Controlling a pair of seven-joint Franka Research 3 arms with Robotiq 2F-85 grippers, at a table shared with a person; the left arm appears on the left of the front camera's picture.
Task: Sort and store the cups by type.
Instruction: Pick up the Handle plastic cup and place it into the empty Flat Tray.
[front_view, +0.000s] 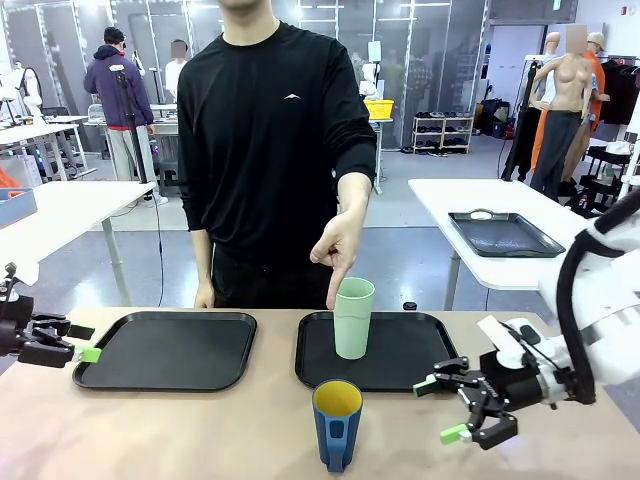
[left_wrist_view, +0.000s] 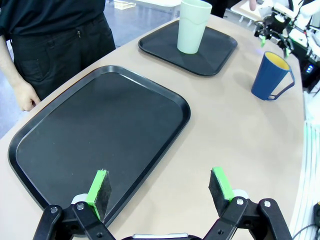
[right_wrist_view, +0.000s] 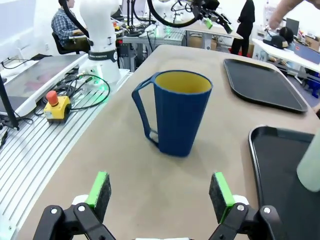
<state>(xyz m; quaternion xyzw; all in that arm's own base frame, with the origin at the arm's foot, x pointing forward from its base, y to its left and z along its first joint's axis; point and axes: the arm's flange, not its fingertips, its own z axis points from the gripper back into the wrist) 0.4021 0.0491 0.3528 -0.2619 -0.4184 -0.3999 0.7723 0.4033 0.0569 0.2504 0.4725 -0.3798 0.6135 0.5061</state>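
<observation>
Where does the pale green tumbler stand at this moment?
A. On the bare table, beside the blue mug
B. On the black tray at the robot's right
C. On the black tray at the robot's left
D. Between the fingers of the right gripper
B: the pale green tumbler stands upright on the right tray, under the person's pointing hand.

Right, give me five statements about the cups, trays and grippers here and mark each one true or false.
1. The mint-green tumbler stands upright on the right black tray. True.
2. The dark blue mug sits on the left black tray. False: it stands on the bare table, in front of the right tray.
3. The right gripper is shut on the mug's handle. False: it is open, beside the mug and apart from it.
4. The person's hand points down at the tumbler. True.
5. The left gripper is open, holding nothing. True.
</observation>
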